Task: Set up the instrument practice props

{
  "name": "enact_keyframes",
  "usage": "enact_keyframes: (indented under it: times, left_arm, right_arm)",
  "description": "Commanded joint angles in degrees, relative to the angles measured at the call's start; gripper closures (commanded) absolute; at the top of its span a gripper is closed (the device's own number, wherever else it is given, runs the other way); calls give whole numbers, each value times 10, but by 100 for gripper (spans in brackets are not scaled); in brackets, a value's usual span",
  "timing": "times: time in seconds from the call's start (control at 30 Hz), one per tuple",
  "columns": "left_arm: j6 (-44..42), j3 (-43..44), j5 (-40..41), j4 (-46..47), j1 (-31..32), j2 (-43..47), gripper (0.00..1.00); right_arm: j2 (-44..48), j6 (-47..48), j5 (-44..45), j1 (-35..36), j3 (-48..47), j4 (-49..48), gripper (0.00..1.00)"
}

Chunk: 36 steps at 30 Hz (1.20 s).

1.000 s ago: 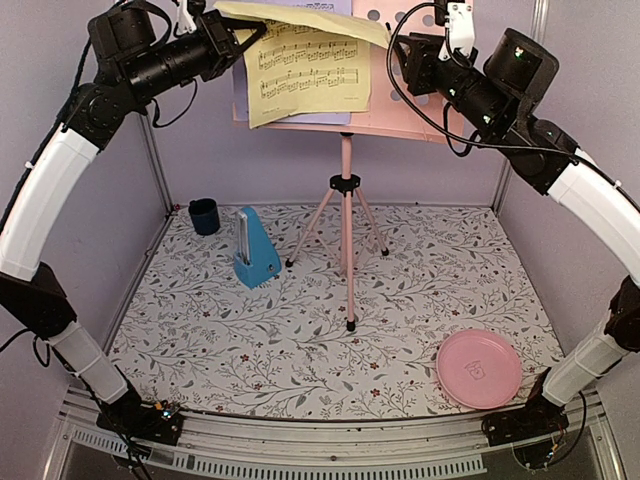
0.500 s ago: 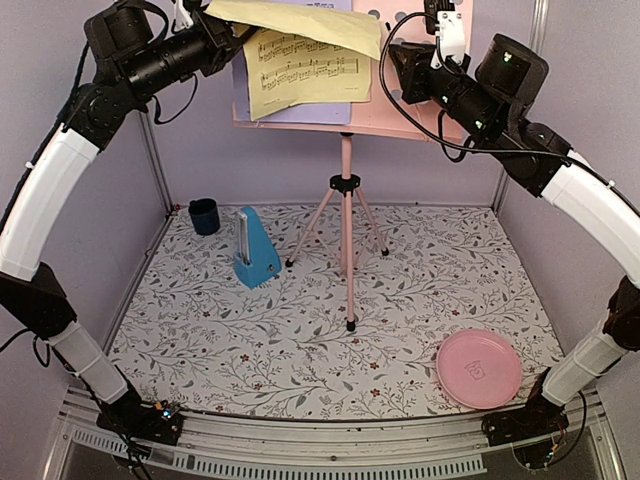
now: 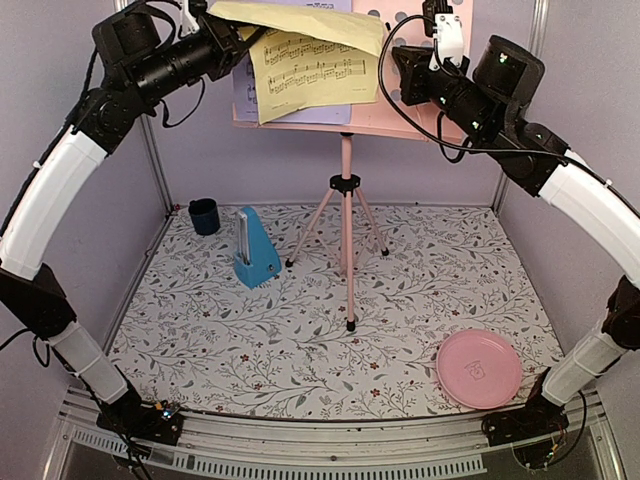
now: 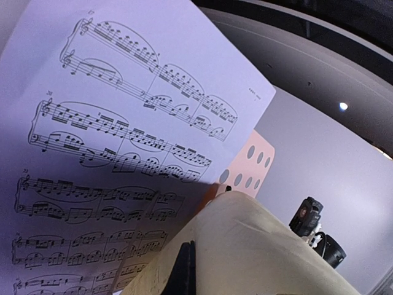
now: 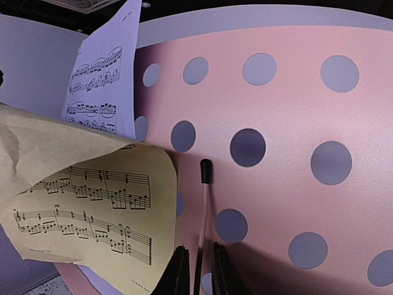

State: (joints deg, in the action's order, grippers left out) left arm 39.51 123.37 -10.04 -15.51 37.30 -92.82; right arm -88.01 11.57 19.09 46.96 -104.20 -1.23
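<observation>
The left tool (image 3: 232, 35) is closed on the upper left edge of the yellow paper music sheet (image 3: 315, 75). In the left wrist view the yellow paper bulges over its dark finger. The right tool (image 5: 198, 258) has one finger on each side of a thin pale rod with a black tip (image 5: 206, 184). This rod lies against the desk of the pink tripod music stand with round holes (image 5: 288, 114). The jaws have become narrower during the last second, but a small gap is still visible, so I cannot tell if they already press the rod.

Since one second ago the yellow sheet has moved a little to the right and upward. I judge that it is being positioned and does not rest yet, because its right lower corner is above the ledge of the desk.

The sheet is high on the desk, in front of the lavender paper music sheet (image 3: 243, 95), which lies flat behind it. Its printed side faces the arms. Its long axis seems to go up the desk with the top leaning left, so the staves rise toward the right. The top part is folded forward over the music.

The stand is upright on the floral counter (image 3: 400, 300). The blue pyramid metronome (image 3: 255, 250) stands to its left, apart from it.
</observation>
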Motion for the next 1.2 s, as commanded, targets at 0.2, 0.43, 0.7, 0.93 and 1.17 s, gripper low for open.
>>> enact_keyframes:
  times: [0.2,0.43,0.7,0.93,1.17]
  left_arm:
    - [33,-24,16,39,-8,18,100]
    - [50,-33,33,47,-8,21,100]
    - [56,-31,26,60,-8,13,100]
    - [49,-10,-9,70,4,-14,100]
    - [27,56,-40,38,33,-70,100]
  right_arm:
    - [16,0,-10,-5,27,-21,100]
    - [34,22,-27,-6,54,-46,100]
    - [40,36,-67,-5,68,-46,100]
    - [43,51,-99,-6,70,-53,100]
    - [32,54,-107,-5,57,-57,100]
